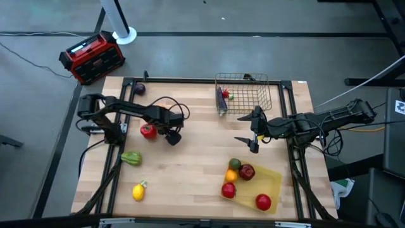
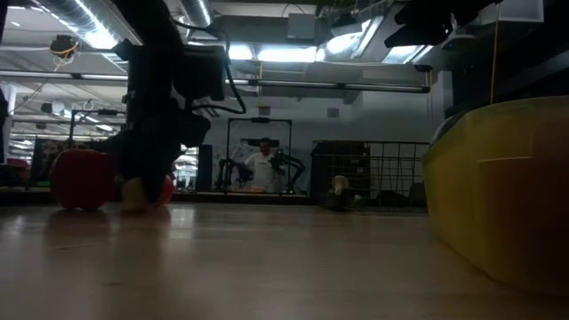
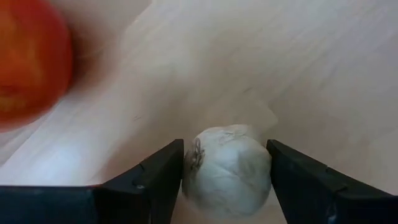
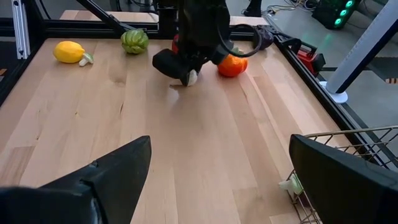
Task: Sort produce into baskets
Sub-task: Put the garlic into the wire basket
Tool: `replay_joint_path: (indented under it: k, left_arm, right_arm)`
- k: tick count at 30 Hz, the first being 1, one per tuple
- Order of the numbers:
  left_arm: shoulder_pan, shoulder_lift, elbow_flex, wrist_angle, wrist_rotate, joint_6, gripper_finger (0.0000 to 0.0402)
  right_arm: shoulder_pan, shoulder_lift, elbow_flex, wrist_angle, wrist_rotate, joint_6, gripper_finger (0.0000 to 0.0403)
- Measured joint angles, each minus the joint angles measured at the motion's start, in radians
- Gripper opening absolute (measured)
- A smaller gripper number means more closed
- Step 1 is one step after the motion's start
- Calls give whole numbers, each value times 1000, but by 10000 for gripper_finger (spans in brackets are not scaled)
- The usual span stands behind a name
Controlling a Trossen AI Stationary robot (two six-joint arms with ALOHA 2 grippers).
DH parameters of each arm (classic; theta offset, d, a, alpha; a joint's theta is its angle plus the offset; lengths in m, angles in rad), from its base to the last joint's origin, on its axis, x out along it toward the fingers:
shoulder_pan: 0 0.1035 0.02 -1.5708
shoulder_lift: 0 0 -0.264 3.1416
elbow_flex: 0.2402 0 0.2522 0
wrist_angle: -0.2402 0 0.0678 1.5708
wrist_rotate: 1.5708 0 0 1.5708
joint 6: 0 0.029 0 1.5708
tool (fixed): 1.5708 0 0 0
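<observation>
On the yellow tray five fruits; left gripper pinching one garlic

Readable text: none in any view.
Red-and-black box beside the tabletop: a pale panel on its top, too small to read.
Right edge of the high view: a small white label with dark marks, not legible.
Toy produce, wire basket, yellow tray: no lettering visible.
Room behind the tabletop in the low view: no sign that can be read.
</observation>
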Motion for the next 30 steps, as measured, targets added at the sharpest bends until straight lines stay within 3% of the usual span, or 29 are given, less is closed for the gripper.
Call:
replay_joint_path:
  k: [9,17,21,25,30]
  left_arm:
    - [0,4,9,0,19,-14,155]
    - [2,5,78,117,84,-31,166]
    - [2,5,111,288,97,-95,169]
    - [2,5,119,567,95,-153,169]
    - [-1,5,120,938,45,-63,170]
  right_arm:
    - [0,0,0,0,0,0,376]
    - [0,0,0,1,0,0,376]
    - [0,0,0,4,0,9,376]
    - [0,0,0,4,0,67,376]
    - [0,1,0,7,1,207,376]
